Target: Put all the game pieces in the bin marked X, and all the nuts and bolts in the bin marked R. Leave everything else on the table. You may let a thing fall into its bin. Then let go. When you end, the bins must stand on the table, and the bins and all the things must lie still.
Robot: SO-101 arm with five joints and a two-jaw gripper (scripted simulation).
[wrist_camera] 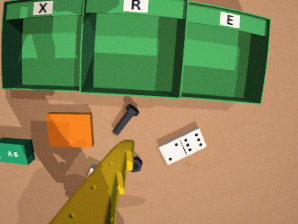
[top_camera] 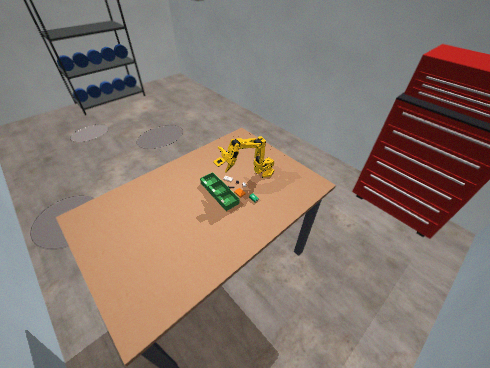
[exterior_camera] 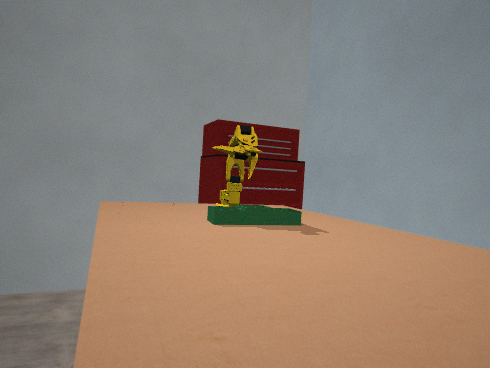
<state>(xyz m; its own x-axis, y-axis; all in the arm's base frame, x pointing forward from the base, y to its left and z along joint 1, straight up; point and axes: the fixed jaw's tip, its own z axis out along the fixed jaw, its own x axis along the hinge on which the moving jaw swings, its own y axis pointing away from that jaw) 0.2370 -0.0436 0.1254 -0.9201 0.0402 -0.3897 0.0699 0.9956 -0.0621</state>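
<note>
A white domino, a dark bolt and a dark hex nut lie on the table. The nut is partly behind the jaw in the wrist view. The green bins, X, R and E, are joined in a row and look empty. The row also shows in the exterior view. My gripper is open and empty, high above the table near the bins. In the wrist view only one jaw shows.
An orange block lies in front of bin X. A green block marked A6 lies left of it. A small white piece is mostly hidden by the jaw in the wrist view.
</note>
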